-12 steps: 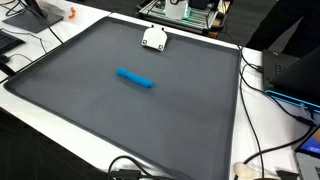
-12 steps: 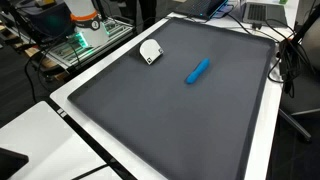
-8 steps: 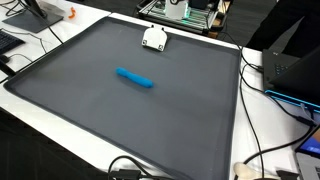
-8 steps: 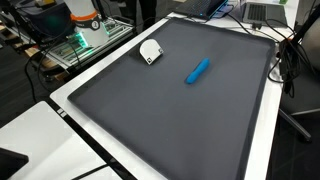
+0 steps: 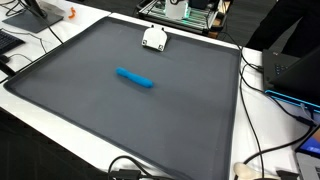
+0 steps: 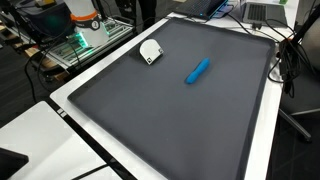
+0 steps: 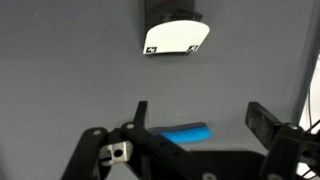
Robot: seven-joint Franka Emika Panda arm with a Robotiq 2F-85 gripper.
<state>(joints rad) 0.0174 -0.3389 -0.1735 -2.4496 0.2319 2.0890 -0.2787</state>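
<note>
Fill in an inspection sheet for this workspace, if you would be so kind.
Surface: dark grey mat lying flat on a white table.
Job's things: blue cylindrical plastic stick lying mid-mat.
Clutter: white rounded plastic piece near the mat's edge.
Grippers: black gripper open, empty, above the mat near the stick.
Cables: black cables at the table's edges, off the mat.
Surroundings: laptop; green electronics.

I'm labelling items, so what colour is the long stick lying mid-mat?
The stick is bright blue, clearest in an exterior view.
</note>
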